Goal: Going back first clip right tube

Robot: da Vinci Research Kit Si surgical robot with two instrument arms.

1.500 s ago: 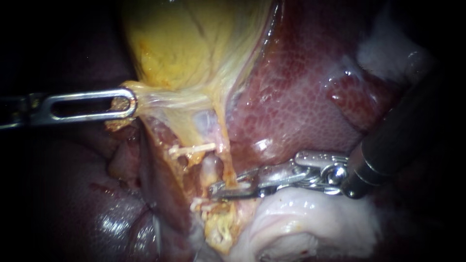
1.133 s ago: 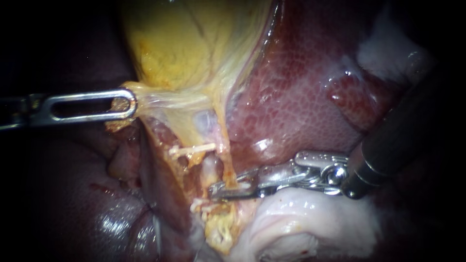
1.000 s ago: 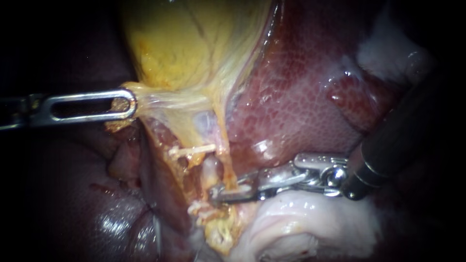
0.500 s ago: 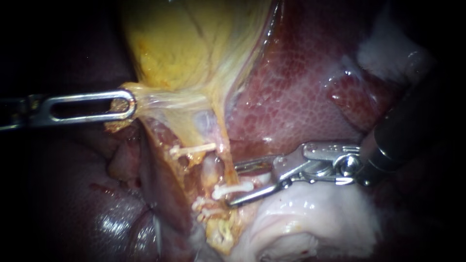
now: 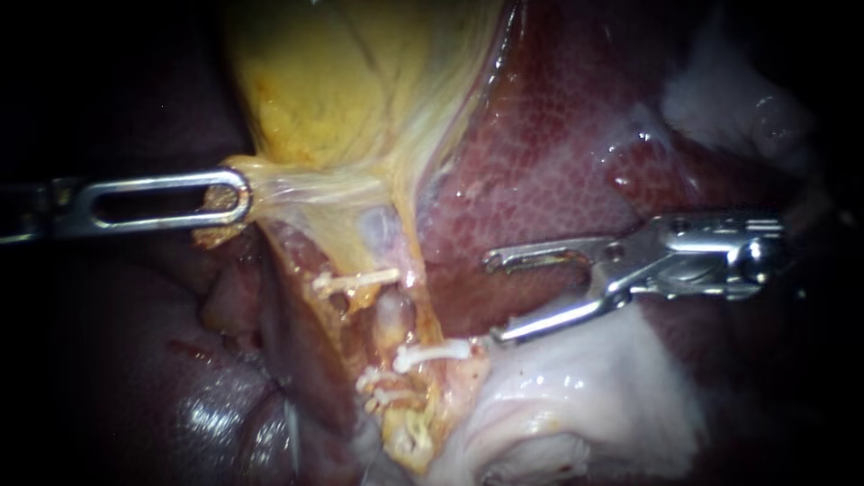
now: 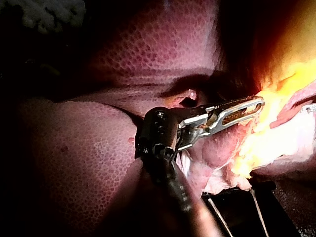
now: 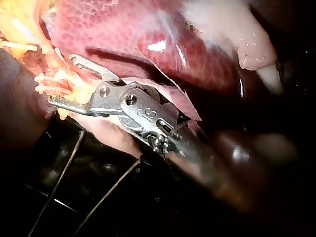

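White and slim, a small plastic clip (image 5: 432, 353) lies crosswise at the lower end of the pale, pinkish tube (image 5: 392, 313), below the yellow, glossy gallbladder (image 5: 333, 90) and beside the dark red, mottled liver (image 5: 540, 153). A second white clip (image 5: 355, 281) crosses the tissue higher up, and a cluster of short white clips (image 5: 378, 389) sits just under the first. The right instrument (image 5: 493, 301), a slender silver tool coming in from the right, holds its jaws spread wide with nothing between them. Its lower jaw tip is just beside the clip's right end, though whether it touches is hard to make out. That instrument lies over a fold of pale, whitish tissue (image 5: 576, 387). The left instrument (image 5: 171, 200), a silver tool with long slotted jaws, comes in from the left. Its jaws are clamped on the yellowish membrane at the gallbladder's lower edge, which stretches taut toward them. The left wrist view shows this instrument (image 6: 237, 111) closed on the bright yellow tissue.
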